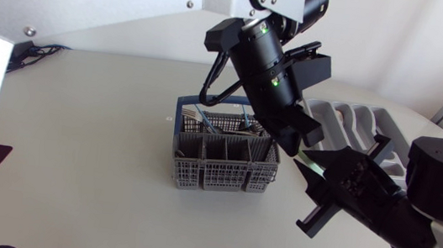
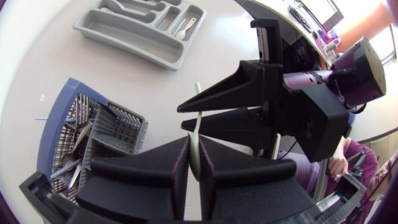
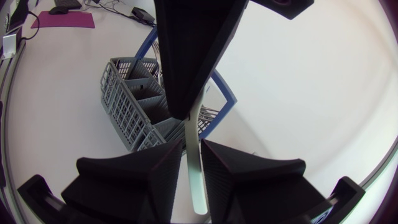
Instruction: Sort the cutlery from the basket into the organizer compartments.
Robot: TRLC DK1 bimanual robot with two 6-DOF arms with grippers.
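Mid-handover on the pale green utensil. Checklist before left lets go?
1. Right gripper shut on the utensil: ok, gripped from both sides.
2. Left gripper shut on the same utensil: ok, not yet released.
3. Utensil clear of the basket: ok, held in the air beside it.
4. Utensil type, for choosing a compartment: cannot tell.
5. Target compartment of the organizer free: cannot tell; some compartments already hold pieces.
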